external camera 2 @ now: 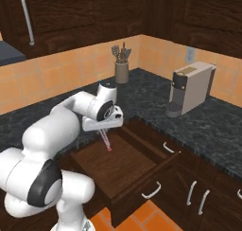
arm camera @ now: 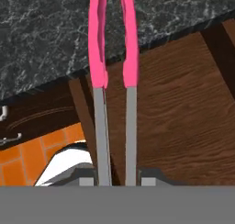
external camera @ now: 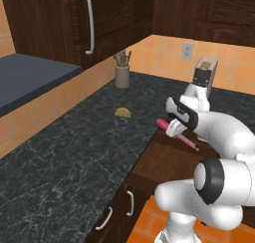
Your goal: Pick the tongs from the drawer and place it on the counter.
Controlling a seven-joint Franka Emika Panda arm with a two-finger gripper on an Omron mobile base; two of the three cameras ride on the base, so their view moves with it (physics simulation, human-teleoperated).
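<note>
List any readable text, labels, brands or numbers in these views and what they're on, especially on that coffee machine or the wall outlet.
None: no readable text in any view.
Coffee machine: plain beige and grey faces, no lettering.
Wall outlet: blank plate, too small for any marking.
Tongs, drawer, counter: no marks.

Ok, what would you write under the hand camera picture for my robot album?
The gripper holds the pink-tipped tongs above the open drawer.

Tongs (arm camera: 98, 126) matt grey metal w/ pink tips; drawer (external camera 2: 124, 171) wood-grained.
</note>
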